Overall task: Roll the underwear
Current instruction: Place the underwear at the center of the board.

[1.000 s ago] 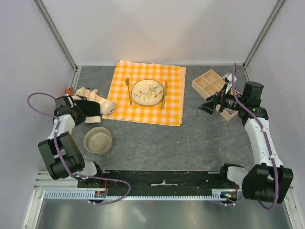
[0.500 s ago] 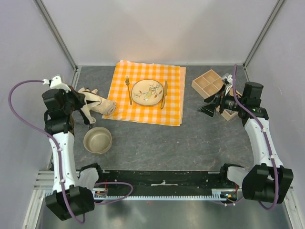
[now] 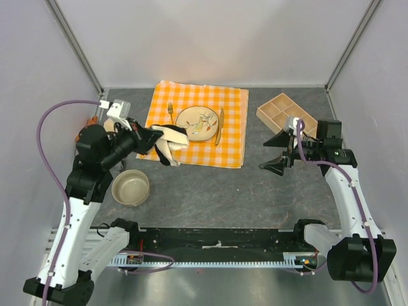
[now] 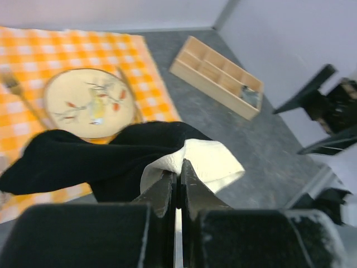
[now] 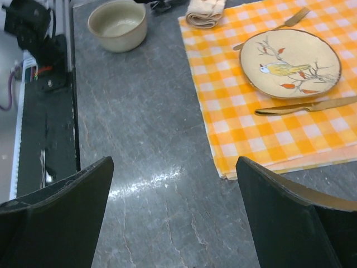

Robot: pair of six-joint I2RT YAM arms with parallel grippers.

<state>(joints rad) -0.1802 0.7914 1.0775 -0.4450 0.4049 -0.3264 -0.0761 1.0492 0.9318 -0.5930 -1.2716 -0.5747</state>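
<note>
My left gripper [image 3: 154,136] is shut on the black underwear with a cream band [image 3: 171,138] and holds it in the air over the left edge of the checked tablecloth. In the left wrist view the closed jaws [image 4: 178,168] pinch the cream band, and the black cloth [image 4: 95,153] drapes to the left. A folded cream garment [image 5: 205,11] lies at the tablecloth's corner. A bit of orange garment [image 3: 93,120] shows at the far left. My right gripper [image 3: 276,153] is open and empty above bare table [image 5: 173,167], right of the tablecloth.
The orange-and-white checked tablecloth [image 3: 231,131] carries a painted plate [image 3: 197,123], a fork [image 3: 171,115] and a knife [image 3: 220,125]. A tan bowl [image 3: 131,187] sits front left. A wooden divided tray [image 3: 285,111] stands at the back right.
My left arm has risen and swung right, lifting the black underwear off the pile at the left. My right gripper has moved from the wooden tray toward the table's middle, still open.
</note>
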